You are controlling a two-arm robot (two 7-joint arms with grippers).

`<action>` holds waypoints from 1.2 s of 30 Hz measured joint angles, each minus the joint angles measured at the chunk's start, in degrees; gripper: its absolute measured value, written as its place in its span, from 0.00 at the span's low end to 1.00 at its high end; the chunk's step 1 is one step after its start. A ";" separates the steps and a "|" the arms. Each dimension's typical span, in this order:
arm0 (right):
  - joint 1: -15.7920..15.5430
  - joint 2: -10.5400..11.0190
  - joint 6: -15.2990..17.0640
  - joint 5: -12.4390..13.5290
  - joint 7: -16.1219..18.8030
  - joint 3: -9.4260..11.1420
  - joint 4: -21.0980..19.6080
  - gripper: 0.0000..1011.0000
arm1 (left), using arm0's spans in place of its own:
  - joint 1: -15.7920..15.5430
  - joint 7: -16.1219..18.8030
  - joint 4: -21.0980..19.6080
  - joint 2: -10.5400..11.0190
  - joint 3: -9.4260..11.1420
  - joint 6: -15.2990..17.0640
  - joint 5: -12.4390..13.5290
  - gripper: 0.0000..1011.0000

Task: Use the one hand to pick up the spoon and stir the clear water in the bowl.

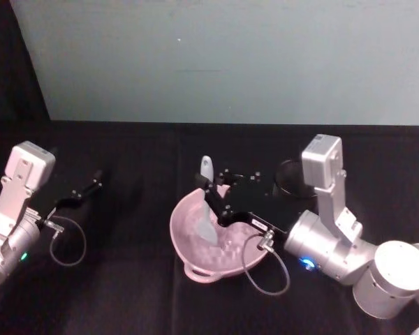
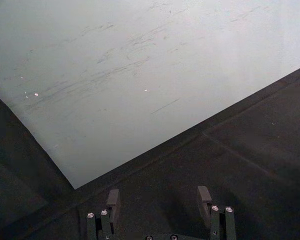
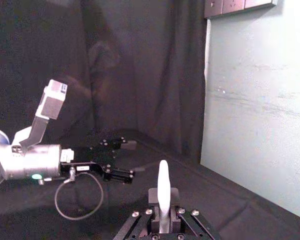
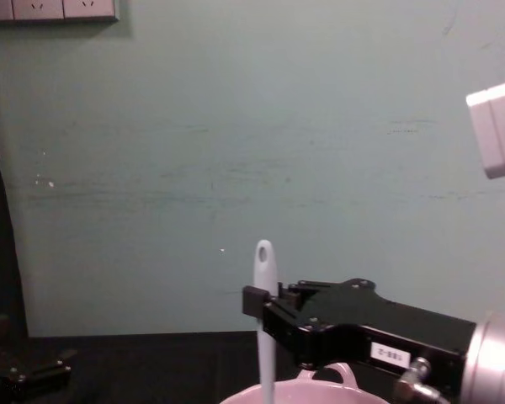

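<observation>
1. A desk [image 1: 126, 293] covered in black cloth fills the foreground, with a pale green wall [image 1: 230, 63] rising behind it.
2. Your left arm sits parked at the desk's left side, well apart from the work. The left gripper [image 2: 159, 202] is empty, its jaws apart.
3. Your right arm reaches in from the right, and the right gripper [image 1: 213, 195] hangs above the far part of the bowl.
4. The pink bowl [image 1: 185, 241] rests near the middle of the desk, its small loop handle on the near rim. You cannot tell from here whether there is water in it.
5. The white spoon [image 1: 207, 169] stands almost upright, clamped between the right jaws partway along its handle. The tip with the hole rises above the jaws, and the flat blade reaches down inside the bowl.
6. Judging by this, the pick-up looks done and stirring is the step in hand.
7. The next move likely calls for sweeping the blade in slow circles inside the bowl. Keep the clamp firm and stay off the bowl's wall, so the bowl neither slides nor tips.
</observation>
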 joint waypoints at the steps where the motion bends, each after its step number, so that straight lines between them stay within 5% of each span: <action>1: 0.30 -0.37 -0.06 0.09 0.01 -0.21 0.29 0.12 | 0.00 0.00 0.00 0.00 0.00 0.00 0.00 0.99; 17: 5.14 -4.42 -1.78 1.46 -0.83 0.18 9.14 0.12 | 0.00 0.00 0.00 0.00 0.00 0.00 0.00 0.99; 36: 3.33 -1.61 -2.07 -0.21 -3.25 4.45 7.20 0.12 | 0.00 0.00 0.00 0.00 0.00 0.00 0.00 0.99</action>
